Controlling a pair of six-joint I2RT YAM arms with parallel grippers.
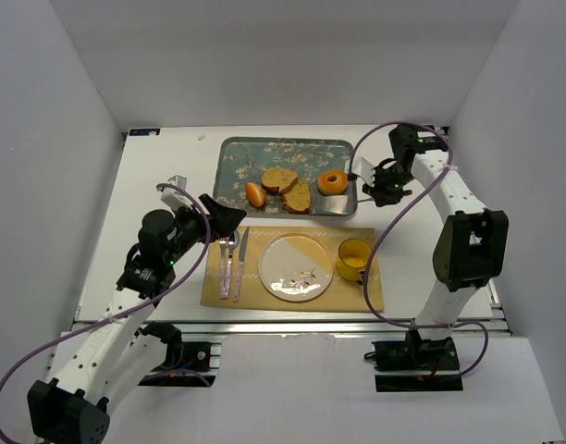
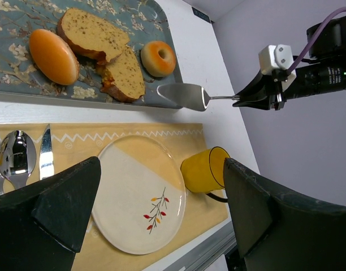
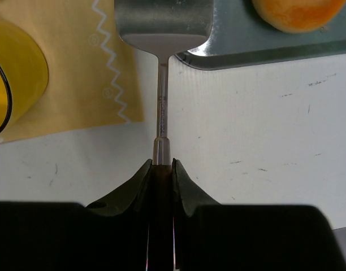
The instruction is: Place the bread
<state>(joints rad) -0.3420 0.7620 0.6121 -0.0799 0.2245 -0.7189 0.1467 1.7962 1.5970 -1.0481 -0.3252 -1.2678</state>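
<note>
R hand [image 3: 160, 165] tight on spatula [image 3: 163, 22] handle, L hand [image 2: 161, 172] wide, bread [image 1: 279, 178] on tray [image 1: 233, 163]

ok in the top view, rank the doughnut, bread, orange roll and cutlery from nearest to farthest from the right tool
From the right tool, shut on the spatula:
1. doughnut, right end of the tray
2. bread, mid-tray
3. orange roll, left of the bread
4. cutlery, on the placemat, left of the plate
</note>
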